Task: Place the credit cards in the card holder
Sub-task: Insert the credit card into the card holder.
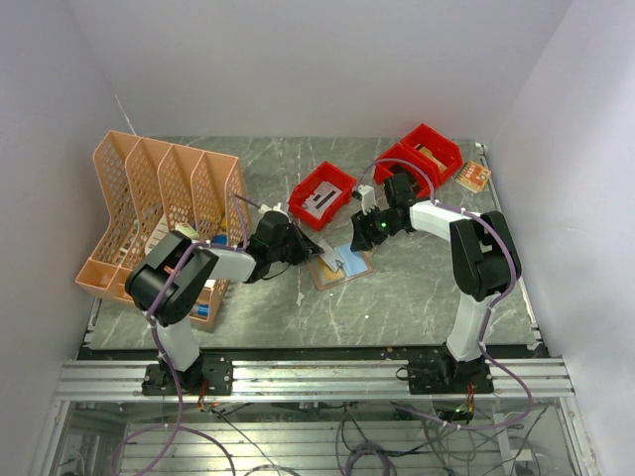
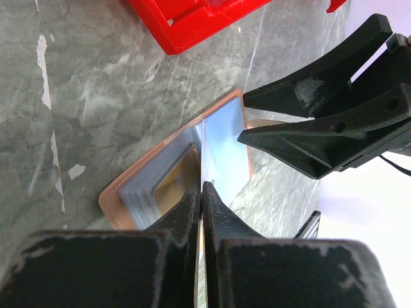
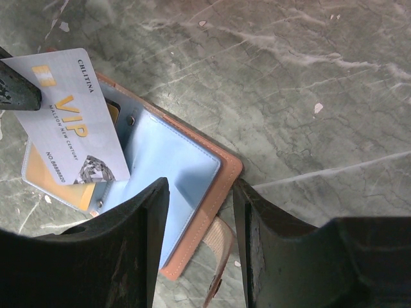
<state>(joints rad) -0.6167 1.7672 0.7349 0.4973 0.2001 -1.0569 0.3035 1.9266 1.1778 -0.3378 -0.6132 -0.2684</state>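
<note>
With its arm stretched low, the left gripper (image 2: 203, 189) pinches a whitish-grey plastic VIP card (image 3: 70, 115); the right gripper (image 3: 200, 190), fingers apart, straddles the open tan leather card holder (image 3: 189, 160).

You see the tan card holder (image 3: 183, 160) lying open and flat on the marbled table (image 3: 308, 77), pale blue lining up, the pale grey-blue VIP card (image 3: 70, 119) tilted over its left pockets, printed face showing.

Top camera looks down from the near edge; both close wrist views share the open tan leather card holder (image 1: 340, 266) (image 2: 114, 192) (image 3: 215, 186).
</note>
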